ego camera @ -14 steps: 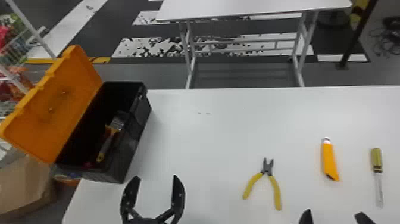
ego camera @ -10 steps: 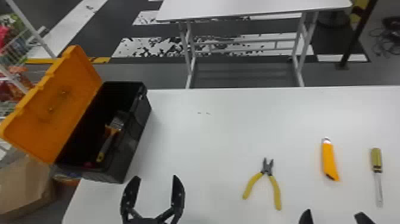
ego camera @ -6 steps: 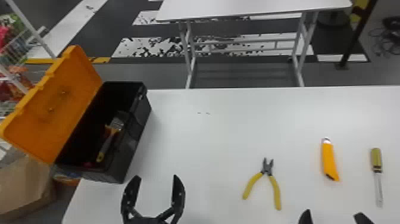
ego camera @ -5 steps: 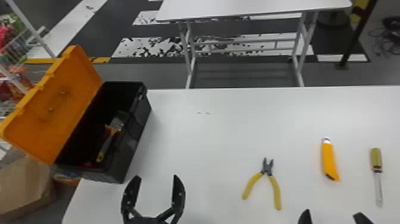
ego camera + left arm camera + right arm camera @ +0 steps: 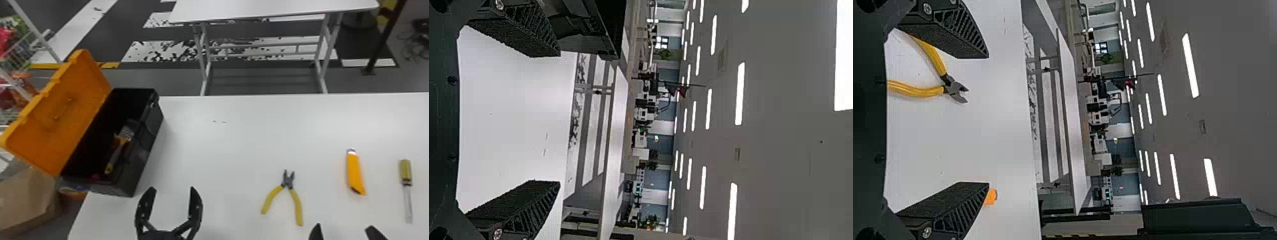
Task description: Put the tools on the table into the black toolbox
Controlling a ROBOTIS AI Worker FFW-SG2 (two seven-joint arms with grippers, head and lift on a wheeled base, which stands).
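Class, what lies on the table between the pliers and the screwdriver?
An orange utility knife lies between the pliers and the screwdriver, in the head view.

Black fingers (image 5: 195, 204), ribbed sides (image 5: 960, 215), rough dark pads (image 5: 511, 202), round silvery screws (image 5: 927, 232).

tbh can't make out any readable txt, labels, brands, nums or signs in any of the 3 views rn
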